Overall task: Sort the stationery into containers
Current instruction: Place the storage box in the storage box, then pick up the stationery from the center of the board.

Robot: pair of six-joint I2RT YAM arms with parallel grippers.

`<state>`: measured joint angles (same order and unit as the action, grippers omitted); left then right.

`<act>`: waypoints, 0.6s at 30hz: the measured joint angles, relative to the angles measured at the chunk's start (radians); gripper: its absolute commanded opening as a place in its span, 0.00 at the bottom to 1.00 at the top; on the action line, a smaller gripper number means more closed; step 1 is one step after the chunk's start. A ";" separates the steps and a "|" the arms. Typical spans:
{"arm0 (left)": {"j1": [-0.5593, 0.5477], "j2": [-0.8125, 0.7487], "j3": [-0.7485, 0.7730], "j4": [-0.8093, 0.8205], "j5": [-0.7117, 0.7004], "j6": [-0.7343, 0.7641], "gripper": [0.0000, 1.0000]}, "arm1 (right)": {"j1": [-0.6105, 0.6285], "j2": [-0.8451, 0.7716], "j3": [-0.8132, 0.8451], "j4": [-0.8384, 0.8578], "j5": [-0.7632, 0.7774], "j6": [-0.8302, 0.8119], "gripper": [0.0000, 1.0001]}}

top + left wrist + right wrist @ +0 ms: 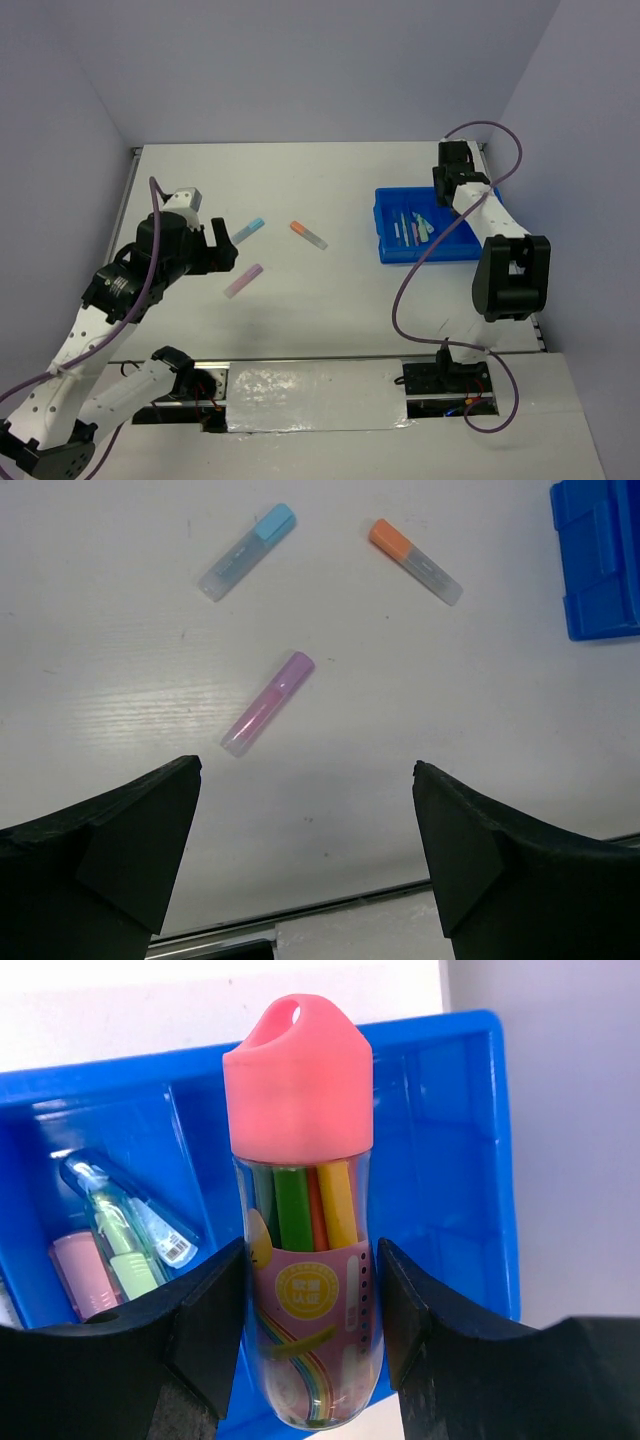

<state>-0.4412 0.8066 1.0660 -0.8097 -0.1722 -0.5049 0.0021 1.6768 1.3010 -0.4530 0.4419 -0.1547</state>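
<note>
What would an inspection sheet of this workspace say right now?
Surface: white table, no spills seen.
Job's things: blue-capped stick, orange-capped stick and lilac-capped stick loose on table; other sticks lying in blue tray; pink-capped bottle held over tray.
Clutter: nothing seen.
Hands: left hand open, empty, near loose sticks; right hand shut on pink-capped bottle.
Cables: left purple cable along its arm; right purple cable loops across tray in overhead view.
Surroundings: plain walls.

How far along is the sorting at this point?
Done: several sticks already lie in the tray. In hand: the right claw holds the bottle over the tray. Left: the blue stick, orange stick and lilac stick lie outside it; the left claw hovers open near the lilac stick, gripping nothing.
</note>
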 measured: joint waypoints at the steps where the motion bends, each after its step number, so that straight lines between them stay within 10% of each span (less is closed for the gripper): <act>1: 0.000 -0.002 -0.002 0.001 -0.013 0.006 0.99 | 0.000 0.007 0.000 -0.005 0.000 0.000 0.23; 7: 0.000 -0.005 -0.068 0.013 -0.050 0.031 0.99 | 0.000 0.061 0.001 -0.041 0.007 0.012 0.62; 9: 0.000 0.001 -0.078 0.010 -0.060 0.033 0.99 | 0.000 0.068 0.001 -0.063 0.006 0.029 1.00; 18: 0.000 0.057 -0.069 0.026 -0.145 0.035 0.99 | 0.001 -0.035 0.018 -0.090 -0.071 0.077 1.00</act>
<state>-0.4412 0.8639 0.9974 -0.7841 -0.3176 -0.4702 0.0029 1.6413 1.3190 -0.5430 0.3710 -0.0780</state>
